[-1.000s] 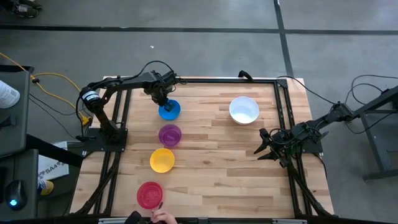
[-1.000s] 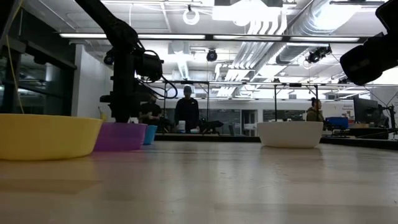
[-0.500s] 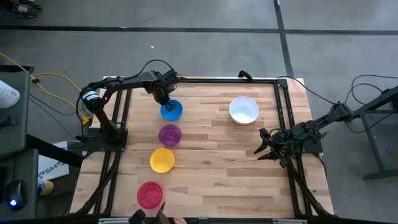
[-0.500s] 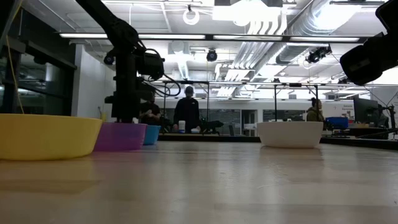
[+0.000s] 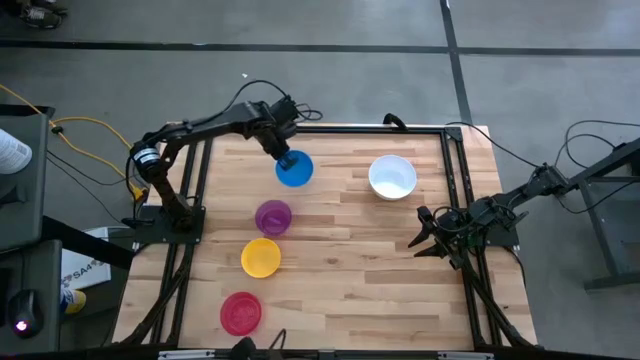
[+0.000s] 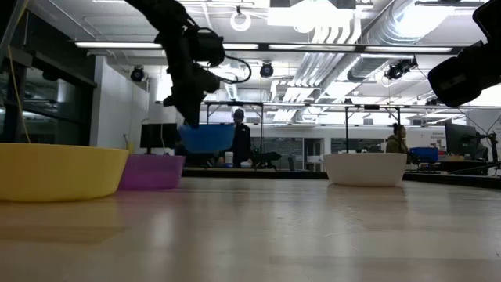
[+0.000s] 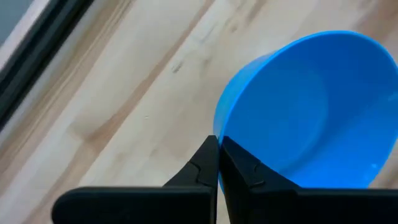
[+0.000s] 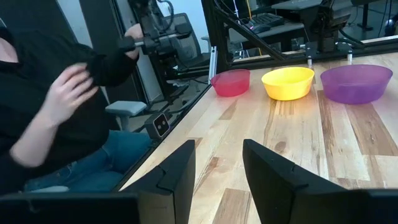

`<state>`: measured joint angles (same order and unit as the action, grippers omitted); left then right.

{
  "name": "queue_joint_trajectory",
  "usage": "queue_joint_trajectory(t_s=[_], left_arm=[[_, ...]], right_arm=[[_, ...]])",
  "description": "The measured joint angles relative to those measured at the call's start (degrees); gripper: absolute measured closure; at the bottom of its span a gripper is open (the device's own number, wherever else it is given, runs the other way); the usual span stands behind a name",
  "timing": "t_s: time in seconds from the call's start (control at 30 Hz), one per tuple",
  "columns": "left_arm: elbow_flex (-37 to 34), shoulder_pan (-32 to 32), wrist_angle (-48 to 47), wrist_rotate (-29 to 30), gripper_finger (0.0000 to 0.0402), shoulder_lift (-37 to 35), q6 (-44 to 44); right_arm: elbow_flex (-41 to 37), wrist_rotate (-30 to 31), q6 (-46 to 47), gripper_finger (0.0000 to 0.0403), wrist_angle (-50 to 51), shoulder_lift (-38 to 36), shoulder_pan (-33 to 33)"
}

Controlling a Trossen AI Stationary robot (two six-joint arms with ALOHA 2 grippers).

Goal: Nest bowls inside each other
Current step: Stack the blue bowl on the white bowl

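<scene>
— White bowl [image 5: 392, 177], the biggest, sits on the table near the idle right gripper [image 5: 428, 236], fingers apart.

— Blue bowl [image 5: 294, 169]?

— Lifted clear, left gripper [image 7: 218, 163] pinched on its rim. Thin plastic looks light, stiff and slick; rim grips suit it.

— Purple bowl [image 5: 273, 216], yellow bowl [image 5: 261, 257], red bowl [image 5: 240, 312] wait in line.

I'm working in a big open robotics lab: exposed ceiling ducts [image 6: 352, 35] and strip lights overhead, framed test rigs [image 6: 376, 117] and people [image 6: 237, 137] far behind my wooden counter [image 5: 340, 250], concrete floor [image 5: 330, 85] around it.
</scene>
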<state>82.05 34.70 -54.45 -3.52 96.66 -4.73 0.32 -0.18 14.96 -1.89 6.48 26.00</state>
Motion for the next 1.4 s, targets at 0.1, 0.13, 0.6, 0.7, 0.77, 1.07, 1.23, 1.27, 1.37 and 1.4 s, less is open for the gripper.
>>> queue_joint_trajectory(t_s=[0.1,0.13,0.6,0.7,0.77,1.07,1.23,1.27,1.37,1.4], left_arm=[[1.1,-0.3,-0.1,-2.4,0.0401,0.0,-0.2],[1.3,-0.6,-0.6,-2.6,0.0401,0.0,-0.6],[1.7,-10.5,1.6,-3.6,0.0402,0.0,-8.1],[1.7,-13.9,2.6,-3.6,0.0402,0.0,-10.3],[1.7,-15.8,3.0,-3.6,0.0402,0.0,-11.5],[1.7,-18.7,5.5,-6.0,0.0401,0.0,-17.7],[1.7,-18.5,8.1,-7.6,0.0401,0.0,-18.3],[1.7,-18.5,8.6,-8.3,0.0402,0.0,-18.3],[1.7,-17.8,9.6,-10.1,0.0401,0.0,-18.3],[1.7,-17.7,9.5,-10.3,0.0402,0.0,-18.4]], right_arm=[[0.0,0.0,0.0,0.0275,0.0,0.0,0.0],[0.0,0.0,0.0,0.0275,0.0,0.0,0.0],[0.0,0.0,0.0,0.0275,0.0,0.0,0.0],[0.0,0.0,0.0,0.0275,0.0,0.0,0.0],[0.0,0.0,0.0,0.0275,0.0,0.0,0.0],[0.0,0.0,0.0,0.0275,-0.1,0.0,0.0],[0.0,5.7,0.4,0.0275,-5.3,0.0,0.0],[0.0,7.5,0.1,0.0275,-7.0,0.0,0.0],[0.3,8.7,0.0,0.0275,-8.5,0.0,-1.0],[0.5,8.6,0.0,0.0275,-7.9,0.1,-1.5]])
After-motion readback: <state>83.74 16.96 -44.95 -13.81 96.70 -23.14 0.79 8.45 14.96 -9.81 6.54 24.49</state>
